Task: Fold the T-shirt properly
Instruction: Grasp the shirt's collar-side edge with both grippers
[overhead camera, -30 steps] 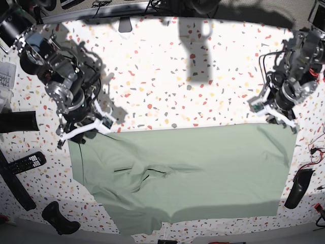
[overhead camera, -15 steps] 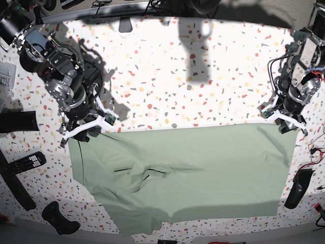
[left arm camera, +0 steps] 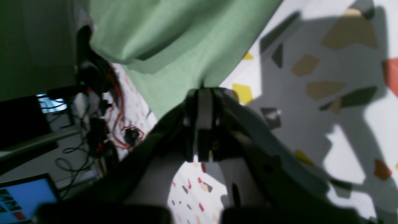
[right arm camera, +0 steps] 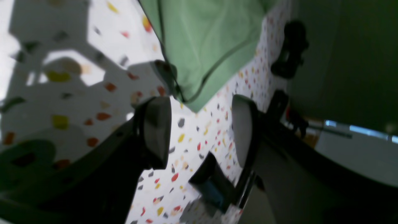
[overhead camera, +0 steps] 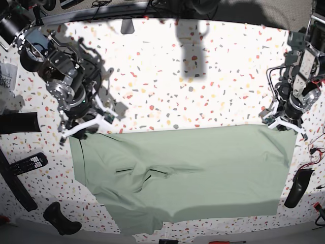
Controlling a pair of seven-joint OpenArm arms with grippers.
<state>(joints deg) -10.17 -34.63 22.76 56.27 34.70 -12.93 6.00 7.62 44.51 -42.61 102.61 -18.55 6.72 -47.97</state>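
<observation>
Shirt (overhead camera: 188, 173) is spread flat on the bench (overhead camera: 167, 81), near half, long edge running left to right, with a crease and a dark slit around the middle-left.

Left tool (left arm camera: 202, 93) is pinched shut on the far right corner of the shirt. In the wrist view green cloth goes straight into the closed tips. It looks like a very thin bite, maybe just the hem.

Right tool (right arm camera: 199, 124) is spread wide and holding nothing. The shirt's far left corner sits just ahead of the gap, not yet between the pads (right arm camera: 157, 130).

Risks I see from here:
- Lopsided lift: if I raise the left side before the right has closed, the cloth drags diagonally and the fold line skews.
- Thin grip on the left tool: any pull could slip the hem out and drop that corner mid-fold.
- Right tool may close on bench only, or catch a single layer. The corner looks doubled over with a dark seam edge, so I can't tell how many layers would come up.
- The middle crease will get locked into the fold if it isn't tensioned out.
- Clutter at the bench edges, a remote (overhead camera: 28, 163) on the left and cables (left arm camera: 118, 137) on the right, could snag a swinging sleeve or edge.
</observation>
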